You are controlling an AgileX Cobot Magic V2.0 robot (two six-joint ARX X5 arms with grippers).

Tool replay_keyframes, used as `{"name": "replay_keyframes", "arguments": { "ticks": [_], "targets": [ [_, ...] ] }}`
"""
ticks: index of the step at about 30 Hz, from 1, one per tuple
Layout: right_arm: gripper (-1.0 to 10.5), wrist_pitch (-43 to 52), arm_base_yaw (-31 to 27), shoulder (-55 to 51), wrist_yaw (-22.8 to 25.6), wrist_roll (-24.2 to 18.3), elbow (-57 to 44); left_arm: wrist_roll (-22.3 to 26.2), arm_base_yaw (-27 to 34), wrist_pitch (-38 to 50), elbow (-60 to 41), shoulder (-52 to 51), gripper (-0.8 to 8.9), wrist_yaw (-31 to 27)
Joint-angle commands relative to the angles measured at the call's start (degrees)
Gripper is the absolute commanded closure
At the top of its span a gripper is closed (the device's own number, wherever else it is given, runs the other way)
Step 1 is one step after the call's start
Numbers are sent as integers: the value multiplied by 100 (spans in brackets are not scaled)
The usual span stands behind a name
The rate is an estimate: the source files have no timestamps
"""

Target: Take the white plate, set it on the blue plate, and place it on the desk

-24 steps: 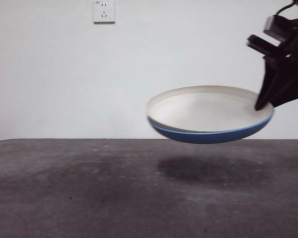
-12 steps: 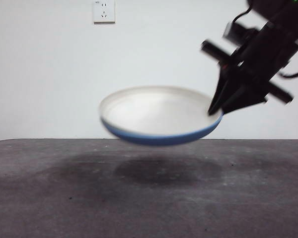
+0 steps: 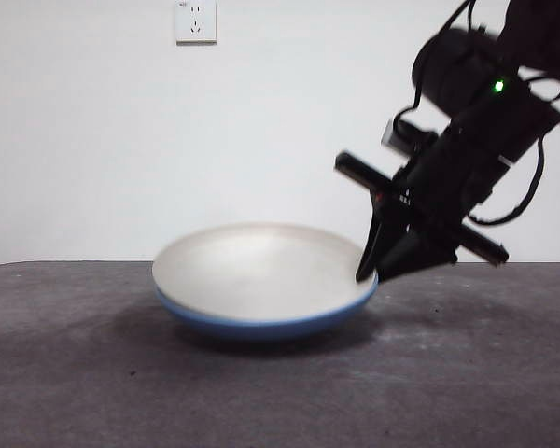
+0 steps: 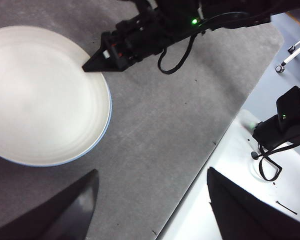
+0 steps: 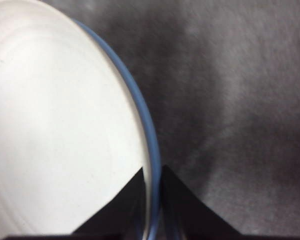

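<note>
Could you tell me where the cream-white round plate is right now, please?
The cream-white round plate sits nested inside the glossy blue plate, low over or on the dark grey desk mid-front view, its rim pinched by the right gripper.

White wall [image 3: 121, 140], elec. outlet [image 3: 195, 21]

The white plate [image 3: 257, 266] sits nested in the blue plate [image 3: 261, 327] on the bench [image 3: 93, 373]; the right claw [image 3: 371, 273] pinches both rims at 3 o'clock.
</note>
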Motion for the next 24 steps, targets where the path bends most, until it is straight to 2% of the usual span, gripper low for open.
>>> {"name": "replay_keyframes", "arguments": {
  "ticks": [1,9,11,13,15,24],
  "targets": [
    [935,125,55,256,-35,192,151,68,-44,46,55,37,471,22],
    [924,127,57,376,-26,203,151,68,-44,44,55,37,471,22],
    [836,120,57,376,-31,203,151,68,-44,44,55,37,471,22],
    [689,122,85,367,-28,203,151,66,-44,42,55,37,471,22],
    [608,125,101,345,-31,203,151,66,-44,42,55,37,471,22],
    [605,4,96,-369,-24,74,151,68,-44,42,55,37,471,22]
  ]
}}
